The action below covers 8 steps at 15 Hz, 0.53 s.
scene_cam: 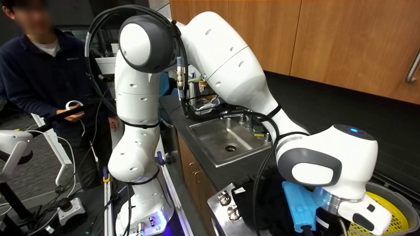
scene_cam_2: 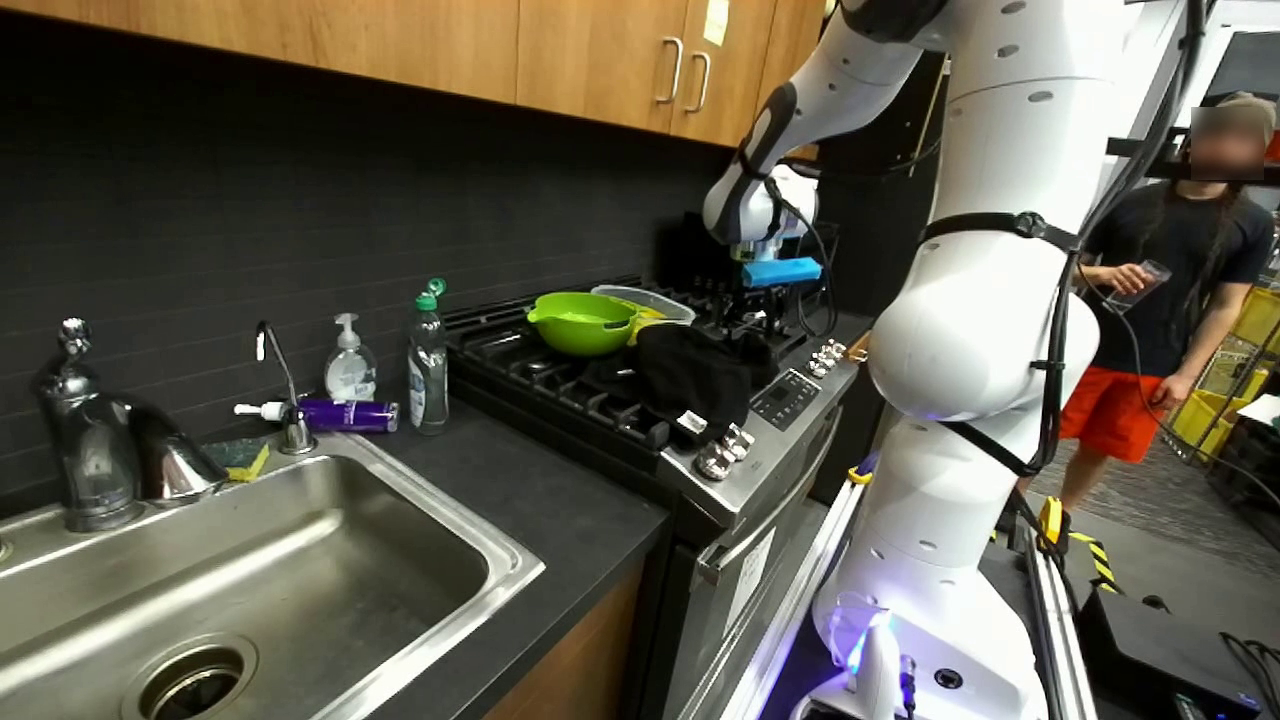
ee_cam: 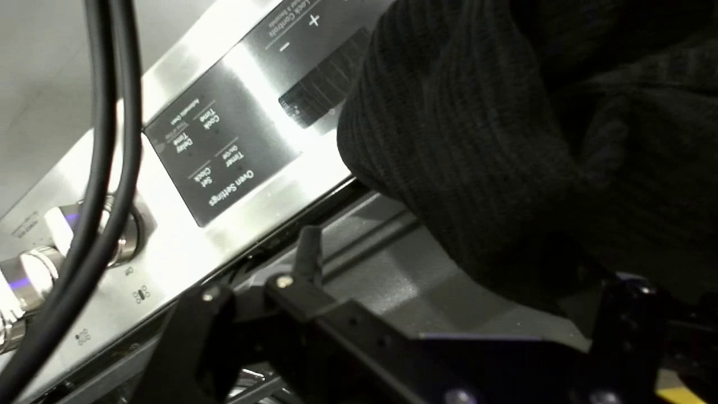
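A black ribbed cloth (ee_cam: 477, 140) lies bunched on the stovetop, partly over the control panel; in both exterior views the cloth (scene_cam_2: 690, 380) (scene_cam: 269, 200) shows a small white tag. My gripper (ee_cam: 463, 275) stands open low over the burner area, its fingers wide apart. The left finger (ee_cam: 309, 249) is clear of the cloth. On the right, the finger lies dark against the cloth edge, and I cannot tell whether they touch. In an exterior view the gripper (scene_cam_2: 752, 318) is just beyond the cloth, beneath the blue-covered wrist mount (scene_cam_2: 782, 272).
A green bowl (scene_cam_2: 582, 325) sits on the stove (scene_cam_2: 520, 345) behind the cloth. The yellow colander (scene_cam: 382, 213) rests in a grey container near the wrist. Knobs (scene_cam_2: 725, 452) line the stove front. A sink (scene_cam: 226, 141), bottles (scene_cam_2: 428, 370) and upper cabinets (scene_cam_2: 400, 45) are nearby.
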Each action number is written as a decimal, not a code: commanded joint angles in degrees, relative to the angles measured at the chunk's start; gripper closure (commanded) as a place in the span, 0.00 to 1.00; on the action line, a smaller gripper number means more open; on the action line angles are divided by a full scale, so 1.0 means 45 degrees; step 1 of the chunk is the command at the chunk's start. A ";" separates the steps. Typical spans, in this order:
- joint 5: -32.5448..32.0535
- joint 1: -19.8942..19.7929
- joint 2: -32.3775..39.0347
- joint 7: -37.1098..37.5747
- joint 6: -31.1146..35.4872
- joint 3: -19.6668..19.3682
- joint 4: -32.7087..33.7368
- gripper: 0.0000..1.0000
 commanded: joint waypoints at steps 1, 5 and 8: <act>0.0379 -0.0122 -0.0043 -0.0121 -0.0268 -0.0028 -0.0136 0.00; 0.0447 -0.0143 -0.0464 -0.0121 -0.0498 -0.0067 -0.0577 0.00; 0.0306 -0.0097 -0.0548 -0.0123 -0.0602 -0.0087 -0.0751 0.00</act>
